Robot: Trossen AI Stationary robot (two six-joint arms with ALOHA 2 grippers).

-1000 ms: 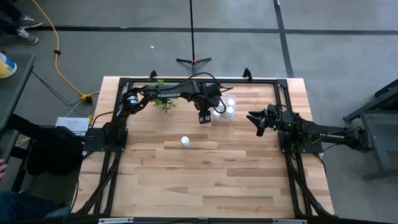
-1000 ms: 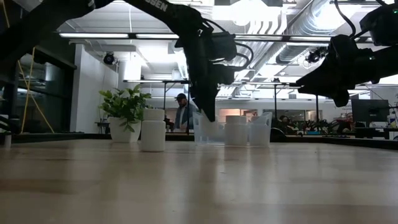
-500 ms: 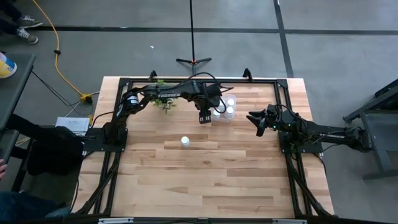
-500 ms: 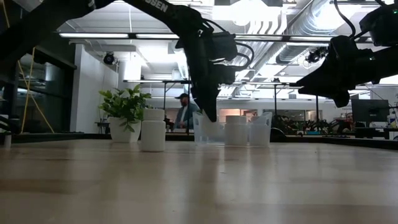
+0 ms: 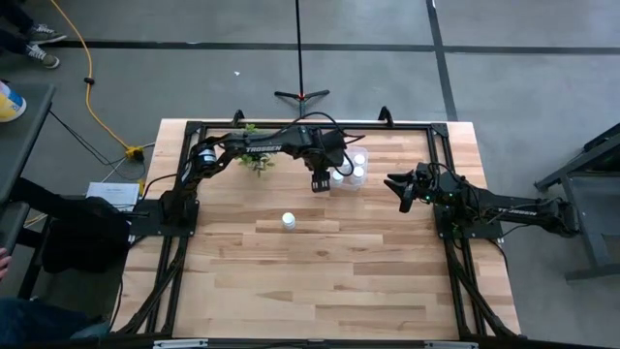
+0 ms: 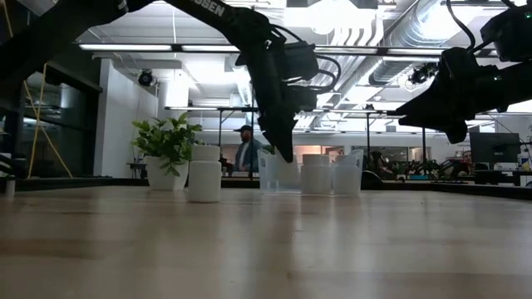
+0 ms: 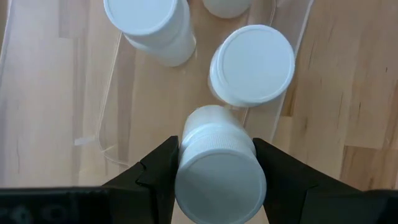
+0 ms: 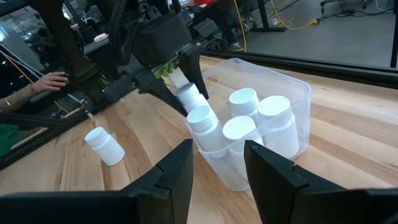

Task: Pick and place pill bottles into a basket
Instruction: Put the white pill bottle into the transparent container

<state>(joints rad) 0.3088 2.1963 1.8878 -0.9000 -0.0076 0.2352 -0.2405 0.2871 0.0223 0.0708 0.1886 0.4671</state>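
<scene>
The left arm reaches across the table's far side, its left gripper (image 5: pixel 318 184) pointing down at the near-left edge of the basket (image 5: pixel 360 184), fingers clamped on 1 pill bottle (image 7: pixel 217 162). Since a second ago it has edged slightly toward the basket. Just beyond its fingertips, the clear basket holds 4 upright bottles (image 8: pixel 244 102). A lone bottle (image 5: pixel 288 222) stands on the table (image 5: pixel 320 281), nearer than the gripper. Well right, the right gripper (image 5: pixel 399 184) hovers, fingers partly apart, empty.
</scene>
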